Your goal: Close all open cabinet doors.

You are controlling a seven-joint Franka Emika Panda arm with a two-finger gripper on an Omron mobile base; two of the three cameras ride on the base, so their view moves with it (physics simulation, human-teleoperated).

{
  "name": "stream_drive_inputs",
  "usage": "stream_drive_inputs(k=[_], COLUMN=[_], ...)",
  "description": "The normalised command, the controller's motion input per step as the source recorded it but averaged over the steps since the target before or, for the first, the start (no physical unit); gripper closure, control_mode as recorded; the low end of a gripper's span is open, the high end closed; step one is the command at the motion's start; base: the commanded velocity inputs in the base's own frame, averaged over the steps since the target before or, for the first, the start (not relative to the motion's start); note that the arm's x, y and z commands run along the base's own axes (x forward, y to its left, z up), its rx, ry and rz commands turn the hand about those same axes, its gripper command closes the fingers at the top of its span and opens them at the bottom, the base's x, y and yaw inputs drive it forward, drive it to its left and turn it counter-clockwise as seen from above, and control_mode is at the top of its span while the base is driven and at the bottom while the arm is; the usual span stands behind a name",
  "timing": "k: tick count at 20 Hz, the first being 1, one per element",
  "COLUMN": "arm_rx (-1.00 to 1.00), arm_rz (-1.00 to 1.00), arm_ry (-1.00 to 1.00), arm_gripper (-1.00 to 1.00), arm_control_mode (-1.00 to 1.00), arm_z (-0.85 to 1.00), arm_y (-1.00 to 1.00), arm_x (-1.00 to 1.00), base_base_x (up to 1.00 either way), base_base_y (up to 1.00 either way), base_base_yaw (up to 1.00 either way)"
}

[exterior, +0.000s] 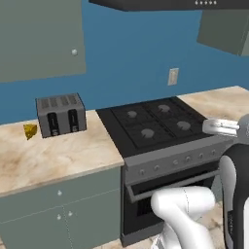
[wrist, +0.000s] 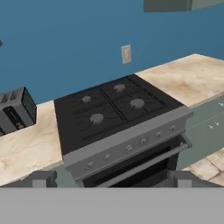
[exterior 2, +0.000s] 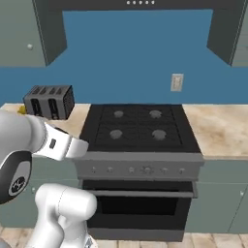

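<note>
Hand view: gripper [wrist: 111, 178] wide open, empty, above stove [wrist: 116, 109]; no legible writing anywhere.

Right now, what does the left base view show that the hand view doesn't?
Left base view alone: a cabinet door with its silver knob, upper left; a yellow wedge left of the toaster.

Hand view alone: the open hand, its two dark fingertips well apart.

Both: the stove, toaster, wall outlet, marble counter and oven handle.
</note>
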Motion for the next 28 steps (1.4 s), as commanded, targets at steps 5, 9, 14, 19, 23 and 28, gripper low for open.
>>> stream_drive_inputs(k=[5,9,14,19,23,28], arm_rx=[0.0,0.0,0.0,0.0,0.0,0.0], arm_rz=[0.0,0.0,0.0,0.0,0.0,0.0], arm_ry=[0.0,0.0,0.0,0.0,0.0,0.0], arm_gripper=[-1.0,-1.0,-1.0,-1.0,-1.0,-1.0], arm_control_mode=[1.0,1.0,1.0,1.0,1.0,1.0], arm_z=[0.0,0.0,0.0,0.0,0.0,0.0], arm_y=[0.0,0.0,0.0,0.0,0.0,0.0], arm_x=[0.0,0.0,0.0,0.0,0.0,0.0], base_base_x=[-0.06,-0.01,0.0,0.07,0.19,0.3], base_base_y=[-0.42,-0.35,-0.39,-0.26,-0.09,-0.02], base_base_yaw=[-0.36,-0.45,-0.5,-0.53,-0.58,-0.74])
